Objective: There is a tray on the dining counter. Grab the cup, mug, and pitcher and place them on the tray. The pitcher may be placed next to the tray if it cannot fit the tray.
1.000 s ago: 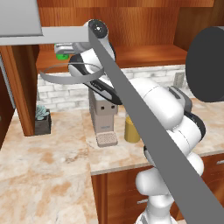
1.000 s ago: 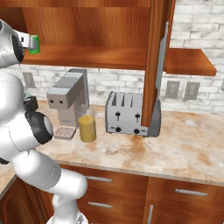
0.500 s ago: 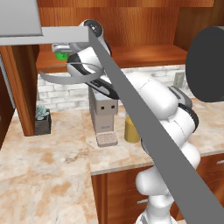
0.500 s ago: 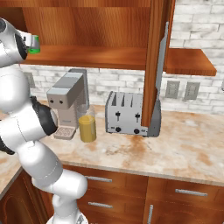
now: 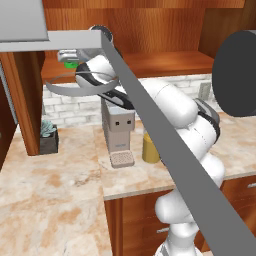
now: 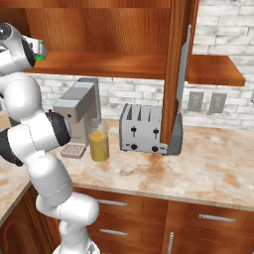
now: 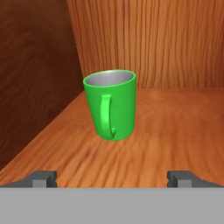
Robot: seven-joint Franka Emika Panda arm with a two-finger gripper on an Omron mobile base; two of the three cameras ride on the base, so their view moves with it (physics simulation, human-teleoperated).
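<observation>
Squat bright green cylindrical mug (image 7: 110, 105) with grey inside, upright on reddish wooden cabinet shelf (image 7: 157, 144), handle facing the camera, near the shelf's back corner. Two-finger gripper (image 7: 111, 177) level with it, jaws spread wide, holding nothing, mug apart ahead. Clear glass pitcher (image 6: 99, 144) of amber liquid on marbled counter (image 6: 198, 163), between grey coffee machine (image 6: 79, 115) and silver toaster (image 6: 144, 128)
</observation>
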